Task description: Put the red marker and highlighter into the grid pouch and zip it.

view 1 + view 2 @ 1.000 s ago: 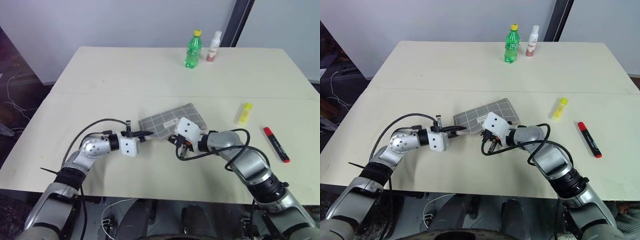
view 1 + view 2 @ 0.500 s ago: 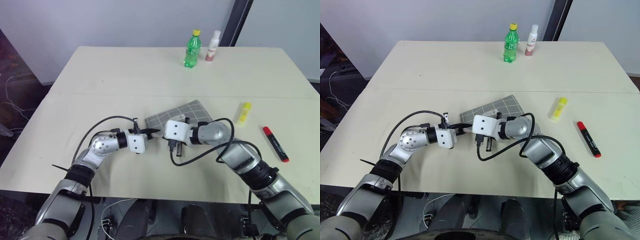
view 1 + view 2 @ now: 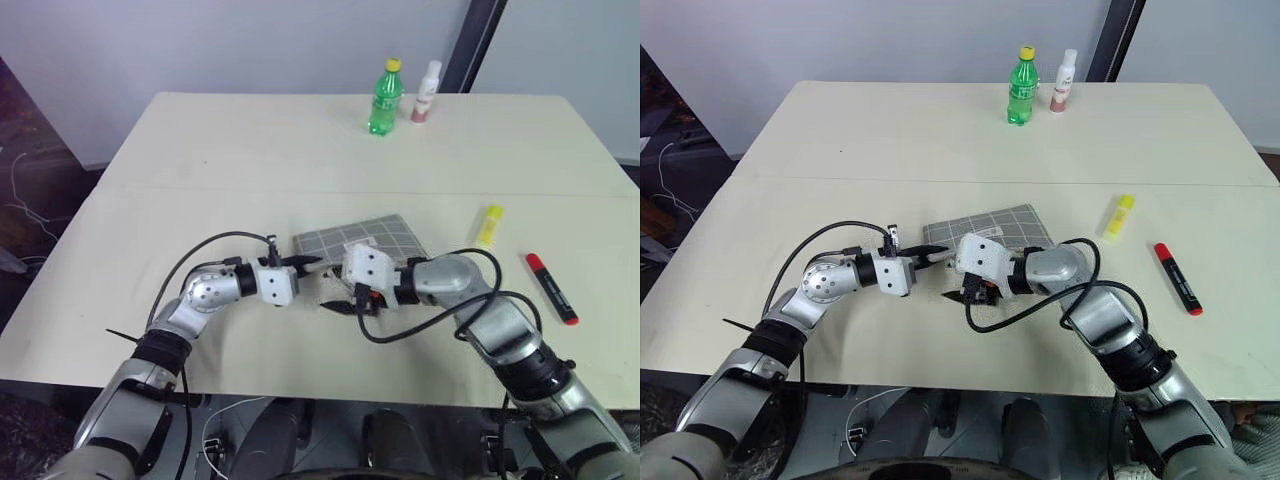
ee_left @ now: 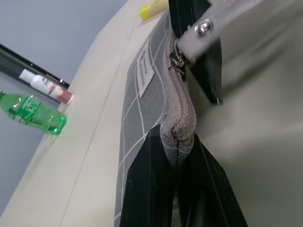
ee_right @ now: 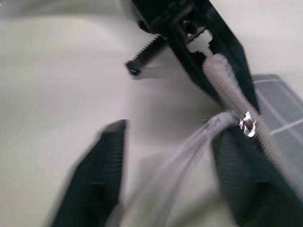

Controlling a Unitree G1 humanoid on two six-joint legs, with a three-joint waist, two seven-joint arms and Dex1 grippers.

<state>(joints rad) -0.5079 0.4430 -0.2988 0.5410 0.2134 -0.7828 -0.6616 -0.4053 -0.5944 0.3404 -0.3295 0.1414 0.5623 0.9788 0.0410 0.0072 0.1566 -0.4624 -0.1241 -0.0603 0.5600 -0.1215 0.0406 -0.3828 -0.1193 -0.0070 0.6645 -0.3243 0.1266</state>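
Your grey grid pouch (image 3: 370,238) flat mid-table, zip end lifted, yellow highlighter (image 3: 489,226) and red marker (image 3: 552,288) lying loose toward the table's right edge

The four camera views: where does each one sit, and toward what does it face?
Left eye and right eye views: on the head, facing down at the table; both arms show.
Left wrist view: along the left claw, shut on the grid pouch.
Right wrist view: along the open right claw.
Both wrist views share the zip pull strap.

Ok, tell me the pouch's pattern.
Grey fabric with white grid lines on the pouch; the left wrist view shows it best.
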